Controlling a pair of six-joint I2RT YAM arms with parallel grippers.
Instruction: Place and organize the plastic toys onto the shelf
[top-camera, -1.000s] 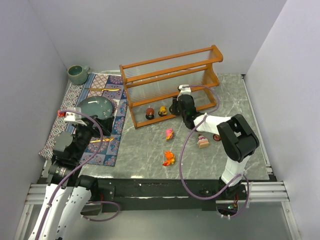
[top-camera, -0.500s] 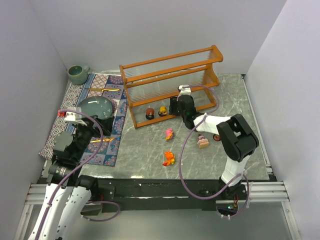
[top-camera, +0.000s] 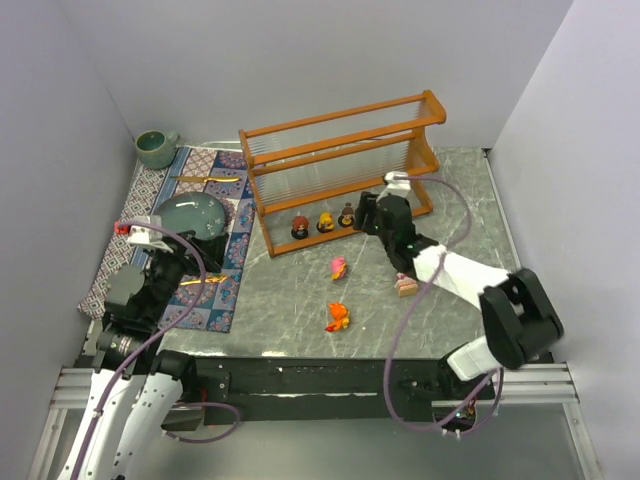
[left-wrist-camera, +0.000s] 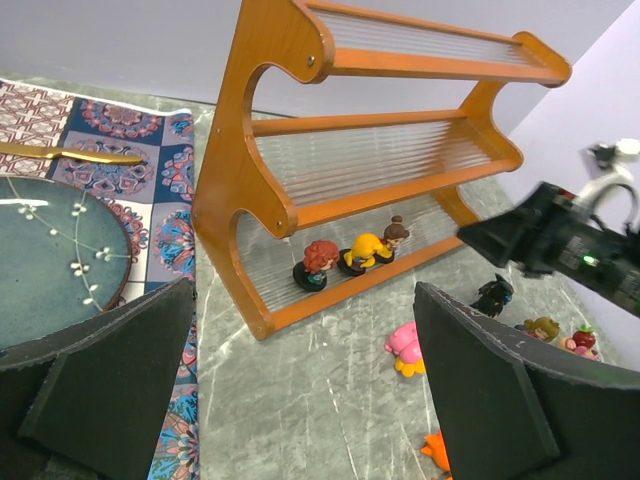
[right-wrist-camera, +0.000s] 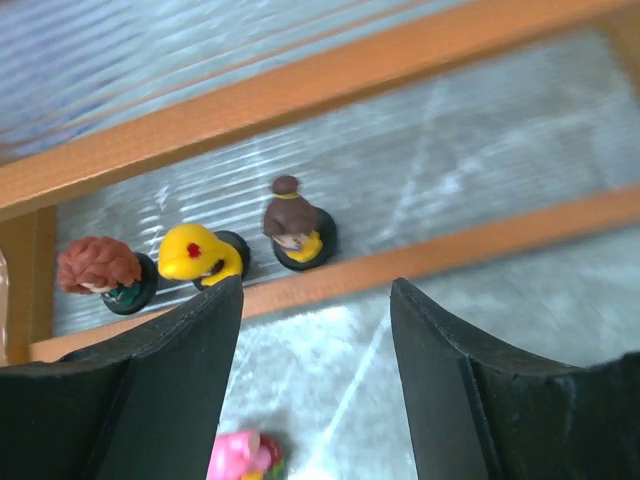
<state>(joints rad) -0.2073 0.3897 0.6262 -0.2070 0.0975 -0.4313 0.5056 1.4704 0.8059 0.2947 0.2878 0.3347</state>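
The right end effector (right-wrist-camera: 315, 300) is held spread and empty just before the shelf (right-wrist-camera: 450, 245). On its bottom tier a red-haired figurine (right-wrist-camera: 100, 270), yellow figurine (right-wrist-camera: 195, 252) and brown-bun figurine (right-wrist-camera: 290, 225) are lined up. A pink toy (top-camera: 339, 267) and an orange toy (top-camera: 338, 317) are seen on the bench (top-camera: 290, 300). The left end effector (left-wrist-camera: 305, 300) is spread wide, empty.

I work in a lab test cell: plain white walls (top-camera: 300, 60) close in my grey table (top-camera: 290, 300), and a metal rail (top-camera: 530, 385) runs along its near edge.
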